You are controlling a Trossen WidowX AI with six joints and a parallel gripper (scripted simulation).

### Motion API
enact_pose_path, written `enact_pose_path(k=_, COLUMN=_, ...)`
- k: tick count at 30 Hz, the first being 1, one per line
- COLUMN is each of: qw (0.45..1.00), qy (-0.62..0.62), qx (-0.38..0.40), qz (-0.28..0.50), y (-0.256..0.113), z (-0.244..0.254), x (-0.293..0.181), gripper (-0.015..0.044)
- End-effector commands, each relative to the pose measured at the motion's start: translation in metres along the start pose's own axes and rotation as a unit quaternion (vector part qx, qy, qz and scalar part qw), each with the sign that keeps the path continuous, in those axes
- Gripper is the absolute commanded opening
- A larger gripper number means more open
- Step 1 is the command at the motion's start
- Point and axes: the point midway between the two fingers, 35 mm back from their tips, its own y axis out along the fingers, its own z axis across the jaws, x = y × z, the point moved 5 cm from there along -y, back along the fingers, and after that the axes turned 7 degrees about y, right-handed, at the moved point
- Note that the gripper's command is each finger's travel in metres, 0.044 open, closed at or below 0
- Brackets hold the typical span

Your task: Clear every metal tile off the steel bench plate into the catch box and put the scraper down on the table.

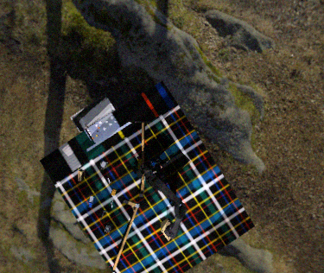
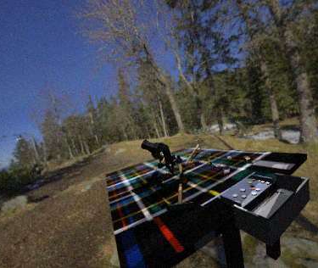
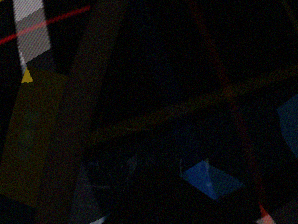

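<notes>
With jaws (image 1: 148, 170) (image 2: 170, 170) pressed together on nothing, open wide first, line up across the wooden handle (image 1: 142, 142) (image 2: 180, 191) (image 3: 82, 105), then squeeze firmly.

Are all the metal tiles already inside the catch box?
No, several small tiles lie on the steel bench plate, beside the catch box.

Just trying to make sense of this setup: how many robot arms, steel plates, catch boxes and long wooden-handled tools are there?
Robot arm: 1
Steel bench plate: 1
Catch box: 1
Long wooden-handled tools: 2, the long scraper and a tool with a crosspiece
Total: 5
</notes>
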Motion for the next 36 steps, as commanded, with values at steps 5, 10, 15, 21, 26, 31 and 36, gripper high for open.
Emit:
enact_pose_path(k=5, qw=1.0, qy=-0.005, qx=-0.001, qz=0.005, y=0.018, z=-0.003, x=-0.012, gripper=0.0)
enact_pose_path(k=10, qw=1.0, qy=-0.006, qx=-0.001, qz=0.004, y=0.027, z=-0.004, x=-0.018, gripper=0.0)
enact_pose_path(k=15, qw=1.0, qy=-0.006, qx=-0.002, qz=0.003, y=0.036, z=-0.006, x=-0.024, gripper=0.0)
enact_pose_path(k=21, qw=1.0, qy=-0.007, qx=-0.003, qz=0.002, y=0.045, z=-0.009, x=-0.031, gripper=0.0)
enact_pose_path(k=26, qw=1.0, qy=-0.007, qx=-0.003, qz=0.002, y=0.045, z=-0.007, x=-0.031, gripper=0.0)
enact_pose_path(k=31, qw=1.0, qy=-0.006, qx=-0.003, qz=0.002, y=0.046, z=-0.003, x=-0.029, gripper=0.0)
enact_pose_path(k=36, qw=1.0, qy=-0.006, qx=-0.002, qz=0.002, y=0.047, z=0.002, x=-0.028, gripper=0.0)
